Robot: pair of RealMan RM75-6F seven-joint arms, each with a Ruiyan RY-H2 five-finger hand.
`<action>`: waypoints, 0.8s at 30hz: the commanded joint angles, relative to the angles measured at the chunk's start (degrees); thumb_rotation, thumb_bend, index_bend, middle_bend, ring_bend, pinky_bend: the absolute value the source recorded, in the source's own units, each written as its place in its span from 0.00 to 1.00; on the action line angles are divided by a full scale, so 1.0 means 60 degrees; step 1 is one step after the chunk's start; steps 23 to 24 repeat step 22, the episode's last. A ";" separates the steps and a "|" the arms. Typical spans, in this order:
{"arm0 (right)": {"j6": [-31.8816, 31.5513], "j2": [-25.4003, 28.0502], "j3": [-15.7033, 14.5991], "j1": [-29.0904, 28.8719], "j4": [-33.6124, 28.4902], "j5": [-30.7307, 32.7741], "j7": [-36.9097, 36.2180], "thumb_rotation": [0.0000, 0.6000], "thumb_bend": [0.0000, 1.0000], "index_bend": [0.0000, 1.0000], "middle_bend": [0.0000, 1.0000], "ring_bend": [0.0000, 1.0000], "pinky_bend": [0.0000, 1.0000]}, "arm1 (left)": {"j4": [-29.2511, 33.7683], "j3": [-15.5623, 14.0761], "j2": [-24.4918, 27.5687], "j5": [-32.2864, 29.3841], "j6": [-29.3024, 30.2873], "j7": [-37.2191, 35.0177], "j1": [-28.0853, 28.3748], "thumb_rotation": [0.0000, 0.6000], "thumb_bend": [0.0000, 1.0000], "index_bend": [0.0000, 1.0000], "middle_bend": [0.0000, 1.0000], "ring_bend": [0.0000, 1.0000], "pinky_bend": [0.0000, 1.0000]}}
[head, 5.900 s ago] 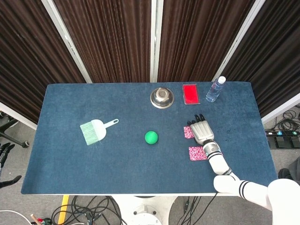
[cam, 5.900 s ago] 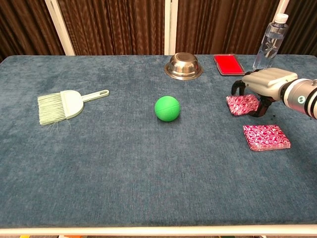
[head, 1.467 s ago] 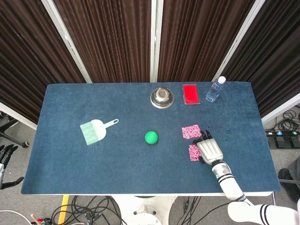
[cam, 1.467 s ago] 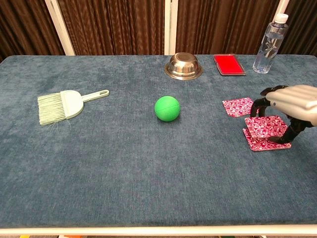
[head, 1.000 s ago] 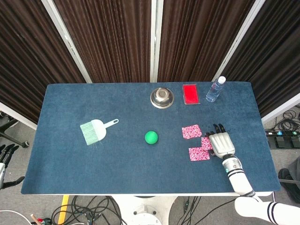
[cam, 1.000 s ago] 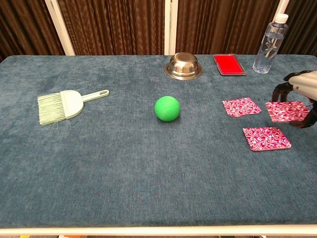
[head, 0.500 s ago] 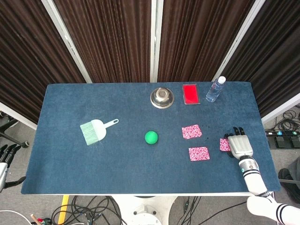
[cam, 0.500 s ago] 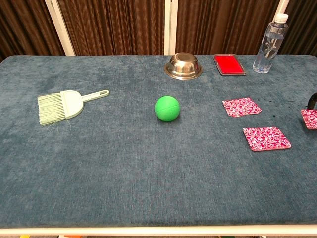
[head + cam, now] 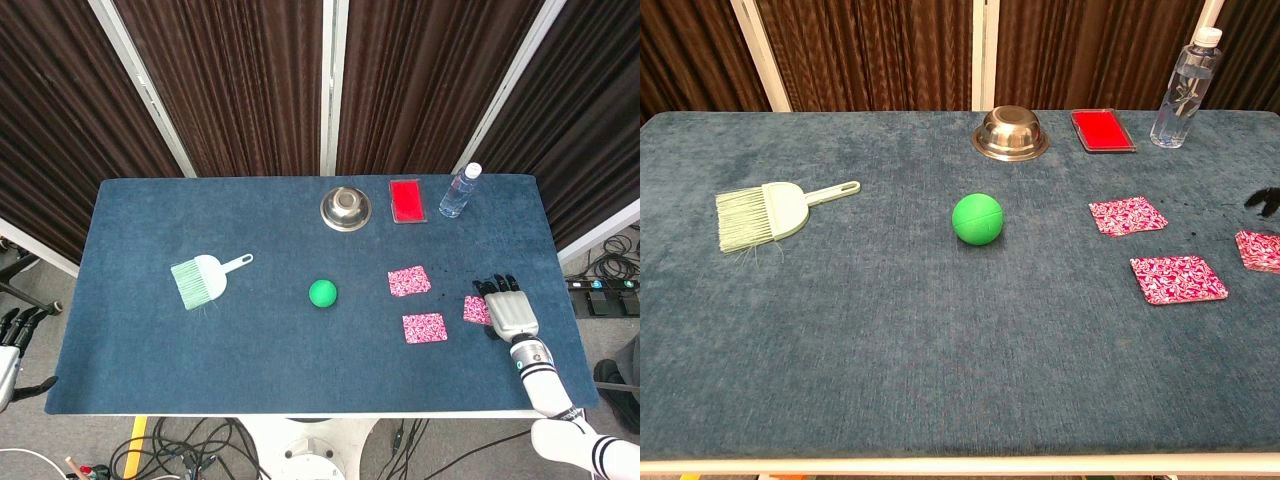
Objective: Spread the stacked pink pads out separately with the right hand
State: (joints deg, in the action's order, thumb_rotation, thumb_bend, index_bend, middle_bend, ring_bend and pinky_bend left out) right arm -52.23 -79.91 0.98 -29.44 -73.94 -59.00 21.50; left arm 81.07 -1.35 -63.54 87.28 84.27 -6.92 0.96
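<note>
Only the head view shows us the left hand (image 9: pixel 12 335), at the far left edge, off the table (image 9: pixel 150 370), its dark fingers open and spread apart. Only that view shows the right hand (image 9: pixel 508 310) whole, at lower right, lying over the right side of the third pad (image 9: pixel 476 309); we cannot tell whether it grips the pad or merely rests on it. In the chest view we see just dark fingertips (image 9: pixel 1262 199) at the right edge, above that pad (image 9: pixel 1260 250), which is cut by the frame.

Going left to right in the chest view: a brush (image 9: pixel 765 212) at left, a green ball (image 9: pixel 978 218) at centre, then an upturned steel bowl (image 9: pixel 1009 133) at upper centre, so we see nothing in it. A red box (image 9: pixel 1101 130) lies just right of it, then a bottle (image 9: pixel 1185 85) of clear liquid stands at upper right; its label is unreadable.

The other two pads lie flat right of centre, apart from each other: one (image 9: pixel 1127 215) further back, one (image 9: pixel 1178 278) nearer.
</note>
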 commanded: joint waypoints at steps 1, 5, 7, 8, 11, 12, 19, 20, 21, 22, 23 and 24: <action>0.0008 0.0069 0.0048 -0.0002 -0.0105 -0.0031 0.0006 1.00 0.10 0.00 0.06 0.00 0.00 | -0.0006 0.0002 0.0005 -0.0006 0.0010 -0.0019 -0.0006 1.00 0.00 0.12 0.07 0.01 0.20; -0.0132 0.0272 0.0127 0.0047 -0.0433 -0.0133 -0.0040 1.00 0.10 0.00 0.05 0.00 0.00 | 0.0011 0.0021 0.0032 0.0011 0.0096 -0.0005 -0.0025 1.00 0.00 0.12 0.07 0.01 0.20; -0.0322 0.0494 0.0203 0.0112 -0.0750 -0.0269 -0.0196 1.00 0.10 0.00 0.05 0.00 0.00 | 0.0040 0.0042 0.0059 -0.0006 0.0123 0.0007 -0.0030 1.00 0.00 0.12 0.07 0.01 0.20; -0.0521 0.0709 0.0260 0.0187 -0.1032 -0.0413 -0.0355 1.00 0.10 0.00 0.05 0.00 0.00 | 0.0060 0.0058 0.0079 -0.0021 0.0142 0.0003 -0.0035 1.00 0.00 0.12 0.07 0.01 0.20; -0.1128 0.1492 0.0305 0.0503 -0.1871 -0.1082 -0.1065 1.00 0.08 0.00 0.05 0.00 0.00 | 0.0086 0.0094 0.0097 -0.0038 0.0187 -0.0005 -0.0037 1.00 0.00 0.12 0.07 0.01 0.20; -0.1361 0.1757 0.0276 0.0644 -0.2086 -0.1354 -0.1332 1.00 0.07 0.00 0.05 0.00 0.00 | 0.0090 0.0098 0.0096 -0.0041 0.0194 -0.0003 -0.0039 1.00 0.00 0.12 0.07 0.01 0.20; -0.3556 0.3378 -0.0413 0.2185 -0.2761 -0.3379 -0.3333 1.00 0.07 0.00 0.06 0.00 0.00 | 0.0080 0.0188 -0.0020 0.0043 0.0416 0.0221 -0.0032 1.00 0.00 0.12 0.07 0.01 0.20; -0.3928 0.3501 -0.0570 0.2493 -0.2687 -0.3642 -0.3685 1.00 0.07 0.00 0.06 0.00 0.00 | 0.0044 0.0206 -0.0064 0.0054 0.0482 0.0295 -0.0045 1.00 0.00 0.12 0.07 0.01 0.20; -0.4169 0.3569 -0.0679 0.2711 -0.2608 -0.3790 -0.3919 1.00 0.07 0.00 0.06 0.00 0.00 | 0.0030 0.0219 -0.0092 0.0057 0.0523 0.0342 -0.0054 1.00 0.00 0.12 0.07 0.01 0.20; -0.4370 0.3618 -0.0771 0.2911 -0.2519 -0.3890 -0.4113 1.00 0.07 0.00 0.06 0.00 0.00 | 0.0028 0.0237 -0.0118 0.0056 0.0557 0.0384 -0.0057 1.00 0.00 0.12 0.07 0.01 0.20; -0.4370 0.3618 -0.0771 0.2911 -0.2519 -0.3890 -0.4113 1.00 0.07 0.00 0.06 0.00 0.00 | 0.0028 0.0237 -0.0118 0.0056 0.0557 0.0384 -0.0057 1.00 0.00 0.12 0.07 0.01 0.20; -0.4370 0.3618 -0.0771 0.2911 -0.2519 -0.3890 -0.4113 1.00 0.07 0.00 0.06 0.00 0.00 | 0.0028 0.0237 -0.0118 0.0056 0.0557 0.0384 -0.0057 1.00 0.00 0.12 0.07 0.01 0.20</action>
